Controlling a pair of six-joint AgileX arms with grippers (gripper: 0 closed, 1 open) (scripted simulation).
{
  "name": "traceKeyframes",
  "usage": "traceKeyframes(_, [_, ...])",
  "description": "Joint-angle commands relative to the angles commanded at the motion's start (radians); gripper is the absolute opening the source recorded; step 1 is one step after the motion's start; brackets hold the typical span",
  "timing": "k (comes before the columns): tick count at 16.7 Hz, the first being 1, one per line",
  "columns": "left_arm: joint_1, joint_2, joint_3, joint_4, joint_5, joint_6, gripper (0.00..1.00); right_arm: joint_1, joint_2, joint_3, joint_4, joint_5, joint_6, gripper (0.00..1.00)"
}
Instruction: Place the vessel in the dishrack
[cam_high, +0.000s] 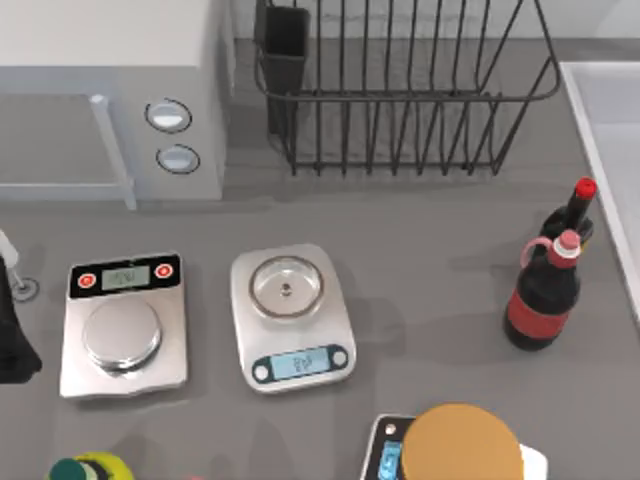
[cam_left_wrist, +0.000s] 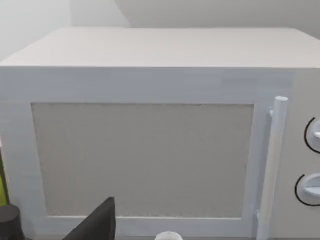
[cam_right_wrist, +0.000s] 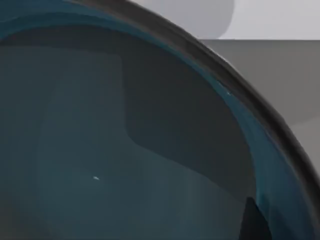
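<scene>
Vessel (cam_right_wrist: 125, 150) first: you see it pressed close to the right wrist camera, a curved teal inside under a dark rim, with grey desk (cam_right_wrist: 280, 75) and a pale wall beyond that rim. A dark sliver of the right hand (cam_right_wrist: 250, 224) sits against the inside of the vessel, and you cannot tell whether that hand is grasping it or released.

From above, a round brown shape (cam_high: 462, 445) sits at the near edge of the desk, right of centre, over a scale with a blue display (cam_high: 390, 460). You cannot tell whether this is the same vessel.

The dishrack (cam_high: 400, 95) stands well apart from it at the far edge, its thin black bars upright and its dark cup (cam_high: 283, 50) at the left corner. Just left of the rack is the white microwave (cam_high: 110, 90), which also faces the left wrist camera with its door shut.

Two more scales lie in the middle of the desk, one with a steel plate (cam_high: 125, 325) at the left and one with a round glass dish (cam_high: 292, 315) beside it. A dark bottle with a red label (cam_high: 542, 300) stands at the right, with a red-capped bottle (cam_high: 575, 205) just behind it.

Your left hand (cam_high: 15, 340) is parked at the left edge, and you cannot tell whether it is clenched or released.
</scene>
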Motion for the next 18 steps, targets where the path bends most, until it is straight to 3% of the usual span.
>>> traceKeyframes(10, [0.0, 0.0, 0.0, 0.0, 0.0, 0.0, 1.0, -0.007, -0.07, 0.542, -0.644, 0.0, -0.009, 0.0])
traceKeyframes(18, [0.0, 0.0, 0.0, 0.0, 0.0, 0.0, 1.0, -0.002, -0.097, 0.624, -0.725, 0.0, -0.004, 0.0])
